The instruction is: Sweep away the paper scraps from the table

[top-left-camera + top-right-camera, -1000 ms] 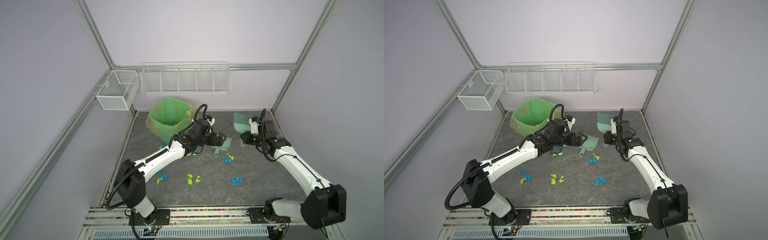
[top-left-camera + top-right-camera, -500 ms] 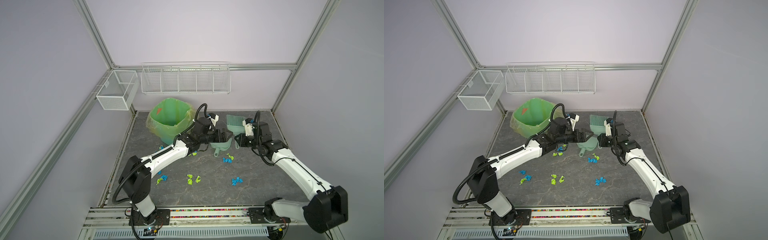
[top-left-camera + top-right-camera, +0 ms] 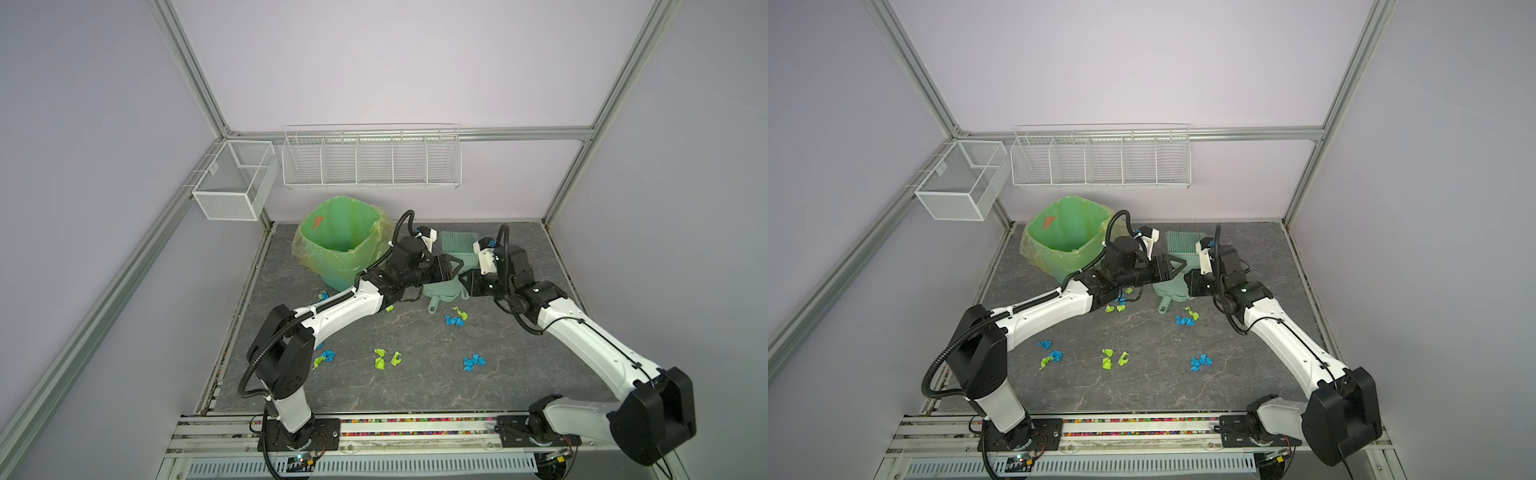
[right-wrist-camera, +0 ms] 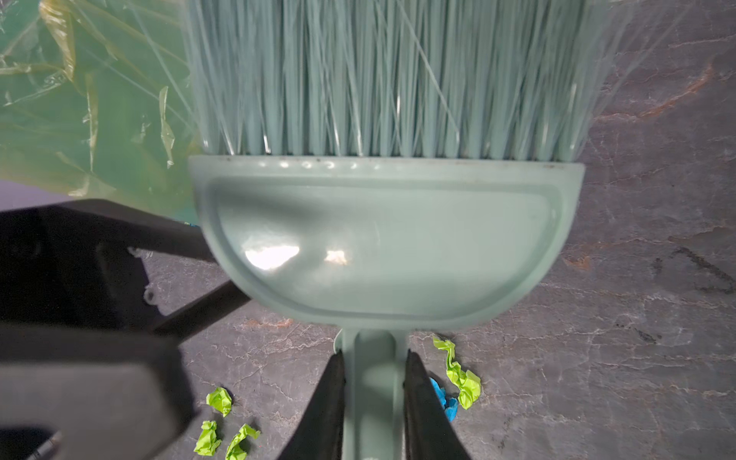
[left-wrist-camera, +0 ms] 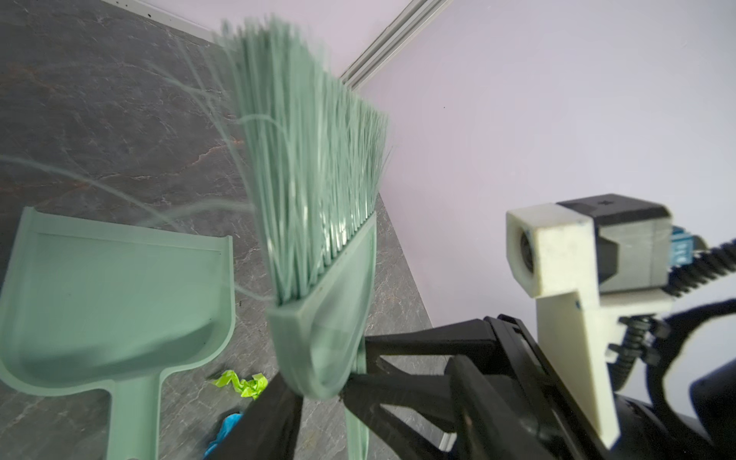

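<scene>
- Paper scraps point(image 3: 384, 359) are scattered loose across the table point(image 3: 415, 390), none yet gathered.
- The brush point(image 4: 382, 247) is clamped by its handle in the right gripper point(image 4: 374, 354).
- The left gripper point(image 3: 451, 266) is set about the brush head; whether it grips cannot be told.
- A handover seems in hand; a firm hold is called for before the right jaws are released.
</scene>
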You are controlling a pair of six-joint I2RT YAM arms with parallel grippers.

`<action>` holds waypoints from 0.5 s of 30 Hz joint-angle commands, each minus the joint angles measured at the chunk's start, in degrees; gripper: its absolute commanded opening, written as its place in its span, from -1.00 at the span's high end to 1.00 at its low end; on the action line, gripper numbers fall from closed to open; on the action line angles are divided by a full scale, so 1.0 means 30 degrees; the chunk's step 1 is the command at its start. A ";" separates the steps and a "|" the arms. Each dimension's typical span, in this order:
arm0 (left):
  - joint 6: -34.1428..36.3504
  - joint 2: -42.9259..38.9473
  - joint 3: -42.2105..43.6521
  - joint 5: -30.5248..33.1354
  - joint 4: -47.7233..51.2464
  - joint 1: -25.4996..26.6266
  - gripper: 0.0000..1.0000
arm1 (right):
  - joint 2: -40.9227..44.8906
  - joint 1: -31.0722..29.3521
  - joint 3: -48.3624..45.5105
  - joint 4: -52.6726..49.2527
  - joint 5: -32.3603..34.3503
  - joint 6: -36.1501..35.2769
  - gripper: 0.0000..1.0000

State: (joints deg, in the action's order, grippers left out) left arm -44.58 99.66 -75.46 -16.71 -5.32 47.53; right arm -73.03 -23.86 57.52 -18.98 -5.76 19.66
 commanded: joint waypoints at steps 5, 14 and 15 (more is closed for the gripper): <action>-0.0514 0.0166 0.0303 0.0274 -0.0994 -0.0029 0.10 | 0.0423 -0.0352 -0.0634 0.0995 0.0060 -0.0156 0.84; -0.0555 0.0245 0.0402 -0.0053 -0.1244 -0.0049 0.60 | 0.0782 -0.0564 -0.0744 0.0937 0.0076 -0.0355 0.83; -0.0515 0.0253 0.0442 -0.0056 -0.1273 -0.0050 0.73 | 0.0820 -0.0597 -0.0744 0.0941 0.0058 -0.0346 0.82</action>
State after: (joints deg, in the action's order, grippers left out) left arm -46.35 99.79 -74.63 -15.81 -6.20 47.03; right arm -71.68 -24.64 56.51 -17.26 -4.75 19.51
